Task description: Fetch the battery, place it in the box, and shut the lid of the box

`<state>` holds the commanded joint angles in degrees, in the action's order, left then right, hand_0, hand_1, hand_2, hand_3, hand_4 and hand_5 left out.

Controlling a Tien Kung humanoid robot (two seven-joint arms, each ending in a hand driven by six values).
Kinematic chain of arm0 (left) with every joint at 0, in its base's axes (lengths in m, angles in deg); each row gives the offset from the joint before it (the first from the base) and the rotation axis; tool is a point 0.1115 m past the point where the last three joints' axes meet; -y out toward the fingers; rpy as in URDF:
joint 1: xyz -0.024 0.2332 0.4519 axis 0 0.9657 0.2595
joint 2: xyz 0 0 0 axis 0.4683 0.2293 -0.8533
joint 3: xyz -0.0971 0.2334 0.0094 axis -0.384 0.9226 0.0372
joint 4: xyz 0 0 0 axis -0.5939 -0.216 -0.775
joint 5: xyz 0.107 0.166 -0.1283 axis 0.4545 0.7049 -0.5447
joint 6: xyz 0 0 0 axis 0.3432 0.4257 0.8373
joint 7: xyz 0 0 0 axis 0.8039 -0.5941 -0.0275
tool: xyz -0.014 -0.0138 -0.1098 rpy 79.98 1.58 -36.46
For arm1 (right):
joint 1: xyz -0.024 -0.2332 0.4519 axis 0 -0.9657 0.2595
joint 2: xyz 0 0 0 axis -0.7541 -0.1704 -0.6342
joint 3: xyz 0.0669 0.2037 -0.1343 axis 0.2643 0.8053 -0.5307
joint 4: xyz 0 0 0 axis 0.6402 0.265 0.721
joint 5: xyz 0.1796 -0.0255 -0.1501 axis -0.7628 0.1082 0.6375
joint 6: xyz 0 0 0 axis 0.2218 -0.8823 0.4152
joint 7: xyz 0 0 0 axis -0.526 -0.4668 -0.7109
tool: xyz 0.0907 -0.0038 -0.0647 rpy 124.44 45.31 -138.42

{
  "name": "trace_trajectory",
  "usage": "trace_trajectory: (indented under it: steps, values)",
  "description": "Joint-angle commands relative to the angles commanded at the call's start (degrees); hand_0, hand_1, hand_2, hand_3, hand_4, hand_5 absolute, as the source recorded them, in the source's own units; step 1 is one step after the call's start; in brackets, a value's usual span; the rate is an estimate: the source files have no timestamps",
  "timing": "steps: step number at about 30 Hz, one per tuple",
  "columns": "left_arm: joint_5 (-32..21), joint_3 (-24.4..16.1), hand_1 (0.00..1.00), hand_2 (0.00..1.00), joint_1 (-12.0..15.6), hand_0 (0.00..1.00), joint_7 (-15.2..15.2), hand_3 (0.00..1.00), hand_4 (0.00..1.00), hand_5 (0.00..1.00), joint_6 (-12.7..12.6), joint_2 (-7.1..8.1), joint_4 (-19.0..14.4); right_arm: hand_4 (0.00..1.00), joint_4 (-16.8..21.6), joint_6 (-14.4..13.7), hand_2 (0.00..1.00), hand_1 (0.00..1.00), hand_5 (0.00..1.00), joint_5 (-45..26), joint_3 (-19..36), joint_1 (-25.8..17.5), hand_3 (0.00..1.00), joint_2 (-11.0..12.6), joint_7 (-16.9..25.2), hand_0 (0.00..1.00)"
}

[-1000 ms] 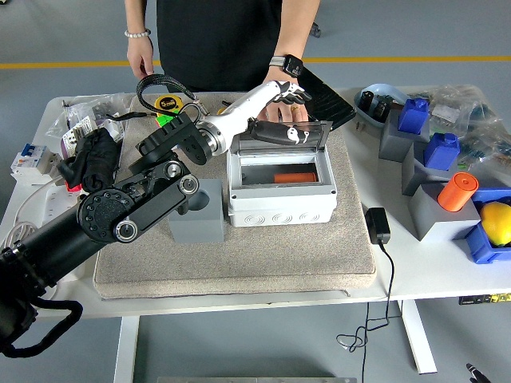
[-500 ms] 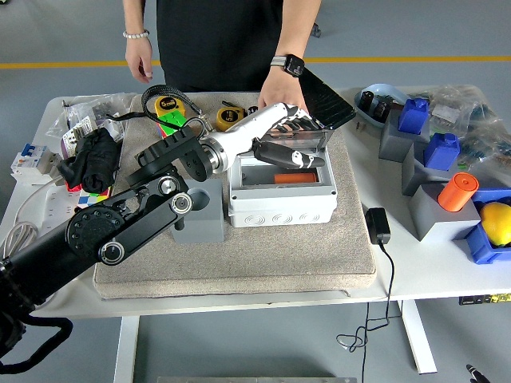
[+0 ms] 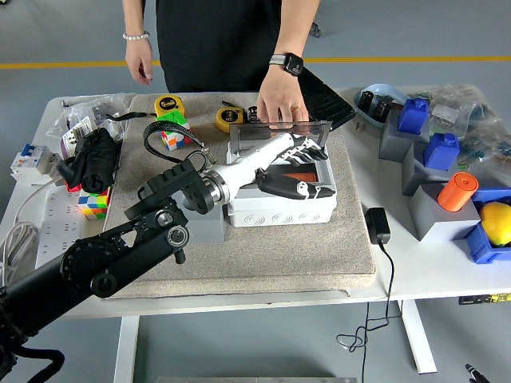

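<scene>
A white junction box [image 3: 279, 209] sits on the grey mat [image 3: 239, 263] at mid-table. An orange battery [image 3: 302, 176] lies inside it. The box's smoky clear lid [image 3: 271, 132] is hinged at the back and stands partly raised. My left hand [image 3: 297, 166] reaches in from the lower left and lies over the box opening, in front of the lid. Its fingers [image 3: 308, 146] are spread toward the lid and hold nothing. The thumb [image 3: 292, 189] rests on the box's front rim. A person's hand [image 3: 279, 104] with a watch is behind the raised lid.
A grey block [image 3: 200, 226] stands left of the box under my forearm. Tape measures [image 3: 168, 104] and cubes [image 3: 172, 138] lie at the back left. A black adapter [image 3: 377, 225], grey and blue blocks [image 3: 441, 149], an orange cylinder [image 3: 457, 191] and a yellow ball [image 3: 497, 222] are at the right.
My left hand has come down and toward me, from the lid's top edge to over the box opening. The person's hand has settled behind the lid.
</scene>
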<state>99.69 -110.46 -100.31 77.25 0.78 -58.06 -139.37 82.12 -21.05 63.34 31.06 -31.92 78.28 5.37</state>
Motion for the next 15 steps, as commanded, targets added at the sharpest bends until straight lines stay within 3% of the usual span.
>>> trace_trajectory:
  steps: [7, 12, 13, 15]
  values:
    - [-1.0, -3.4, 0.746, 0.733, -2.8, 0.689, -3.6, 0.68, 0.952, 0.377, -3.0, 0.36, -1.1, 0.865, 0.0, 0.0, 0.632, 0.637, 0.411, -0.2, -0.3, -0.1, 0.531, 0.1, 0.0, 0.665]
    - [0.0, -3.4, 0.746, 0.733, -6.3, 0.689, -3.6, 0.68, 0.952, 0.377, -3.4, -0.44, 2.9, 0.865, 0.0, 0.0, 0.632, 0.637, 0.411, -0.4, -0.5, 0.0, 0.531, 0.1, 0.0, 0.665]
    - [0.5, -3.0, 0.78, 0.76, -7.0, 0.744, -3.4, 0.728, 0.95, 0.376, -3.3, -0.71, 4.3, 0.865, 0.0, 0.0, 0.631, 0.637, 0.411, -0.4, -0.6, 0.0, 0.532, 0.1, 0.0, 0.663]
    - [1.0, -2.3, 0.78, 0.76, -8.0, 0.744, -3.2, 0.728, 0.95, 0.376, -3.1, -1.15, 6.7, 0.865, 0.0, -0.1, 0.631, 0.637, 0.411, -0.4, -0.5, 0.1, 0.532, 0.1, 0.0, 0.663]
